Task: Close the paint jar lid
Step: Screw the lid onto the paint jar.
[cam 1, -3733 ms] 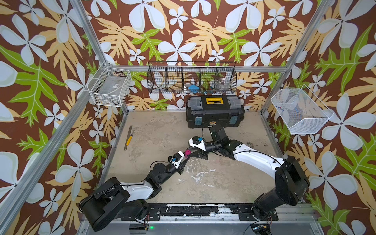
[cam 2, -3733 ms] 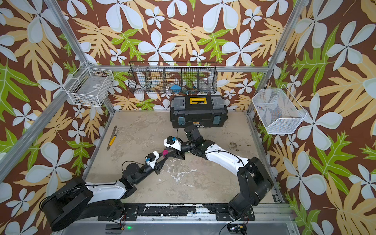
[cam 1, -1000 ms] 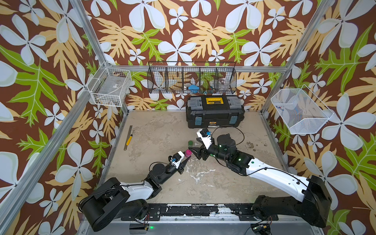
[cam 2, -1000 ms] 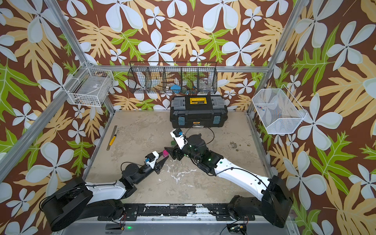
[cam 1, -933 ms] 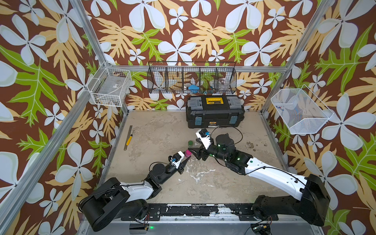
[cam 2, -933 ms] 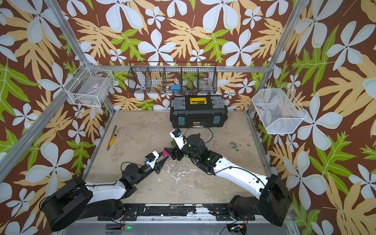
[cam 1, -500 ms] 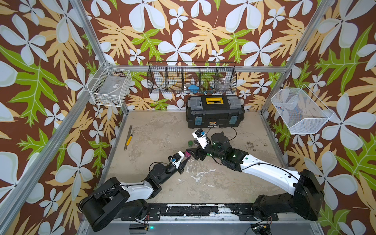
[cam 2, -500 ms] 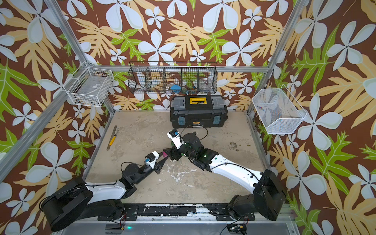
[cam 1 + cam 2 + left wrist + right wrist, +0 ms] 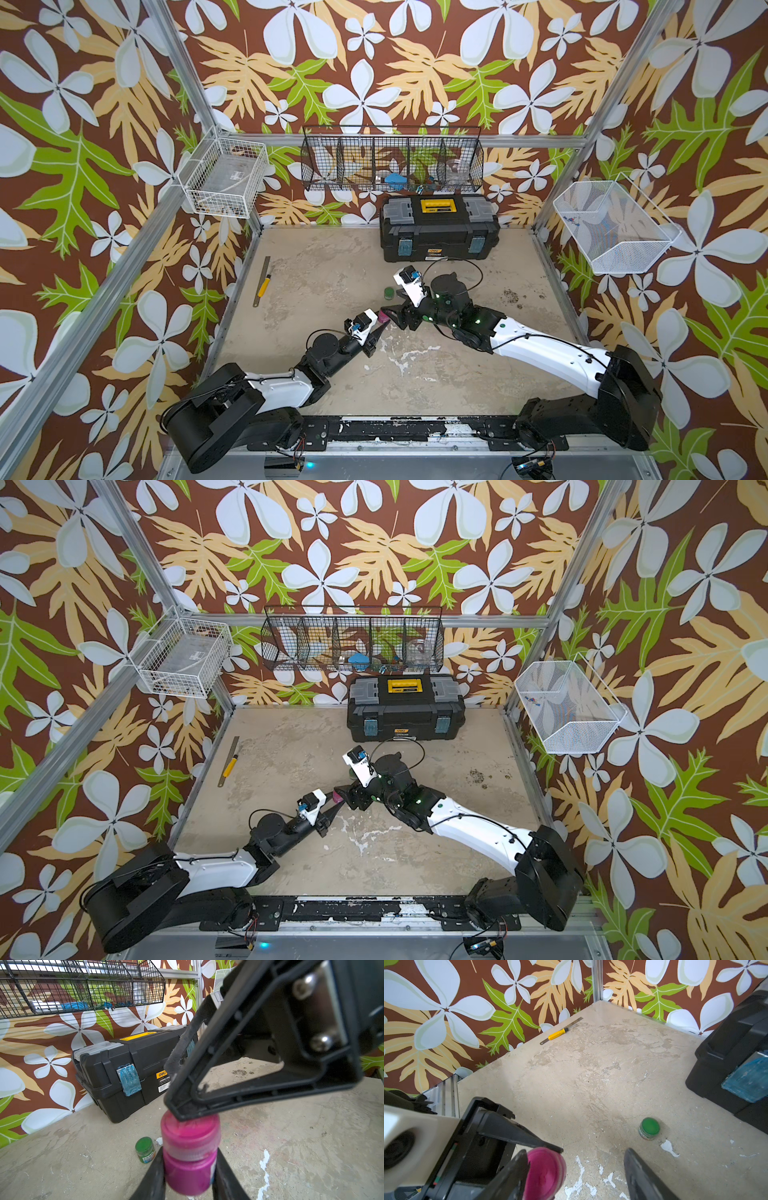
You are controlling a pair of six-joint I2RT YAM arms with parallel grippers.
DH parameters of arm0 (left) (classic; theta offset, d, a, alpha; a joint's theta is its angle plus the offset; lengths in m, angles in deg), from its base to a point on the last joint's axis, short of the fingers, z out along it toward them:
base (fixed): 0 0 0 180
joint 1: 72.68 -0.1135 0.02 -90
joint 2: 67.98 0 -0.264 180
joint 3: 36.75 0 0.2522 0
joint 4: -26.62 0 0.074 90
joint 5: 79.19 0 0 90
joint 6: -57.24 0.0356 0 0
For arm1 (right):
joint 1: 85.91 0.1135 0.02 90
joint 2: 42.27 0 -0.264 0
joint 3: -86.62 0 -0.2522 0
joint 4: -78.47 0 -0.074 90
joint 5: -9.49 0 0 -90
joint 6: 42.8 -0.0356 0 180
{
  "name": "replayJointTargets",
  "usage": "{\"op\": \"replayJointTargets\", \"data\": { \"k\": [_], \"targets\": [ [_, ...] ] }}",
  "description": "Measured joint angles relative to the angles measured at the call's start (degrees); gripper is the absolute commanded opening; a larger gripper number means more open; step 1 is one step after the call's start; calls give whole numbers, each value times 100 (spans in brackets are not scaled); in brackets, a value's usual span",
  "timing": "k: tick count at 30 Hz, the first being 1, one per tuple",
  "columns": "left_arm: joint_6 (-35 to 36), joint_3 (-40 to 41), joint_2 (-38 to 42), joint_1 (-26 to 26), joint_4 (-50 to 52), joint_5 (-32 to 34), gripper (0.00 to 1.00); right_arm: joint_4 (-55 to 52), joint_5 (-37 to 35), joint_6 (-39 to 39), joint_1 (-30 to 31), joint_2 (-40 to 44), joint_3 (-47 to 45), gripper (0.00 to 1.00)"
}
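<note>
1. The left claw [image 9: 189,1153] is closed on the pink paint jar [image 9: 190,1172]. One finger lies on each side of the jar body, below the lid [image 9: 190,1132].
2. The jar is held upright above the middle of the tabletop [image 9: 332,266], as both top views show. Its base does not touch the surface.
3. The lid sits on the mouth of the jar. Whether it is fully tightened cannot be told.
4. The right claw [image 9: 576,1152] reaches in from the opposite side with its jaws spread wide and holds nothing. One finger [image 9: 187,1105] touches the top edge of the lid. The other finger [image 9: 639,1174] is well apart from it.
5. A small green jar [image 9: 649,1128], lid on, stands on the tabletop just beyond the pink paint jar.
6. A screwdriver [image 9: 557,1034] with a yellow handle lies along a metal ruler [image 9: 576,1021] near the left wall.
7. A black toolbox [image 9: 438,241] with a yellow handle stands closed against the back wall.
8. A black wire rack [image 9: 392,164] hangs on the wall above the toolbox.
</note>
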Motion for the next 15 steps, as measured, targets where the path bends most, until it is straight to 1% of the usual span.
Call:
{"op": "replayJointTargets", "data": {
  "k": [6, 15],
  "targets": [
    [-2, 0, 2, 0, -28, 2, 3, 175, 26, -37, -50, 337, -39, 74],
    [0, 0, 2, 0, -4, 2, 3, 372, 144, -229, -103, 146, -472, 73]
  ]
}}
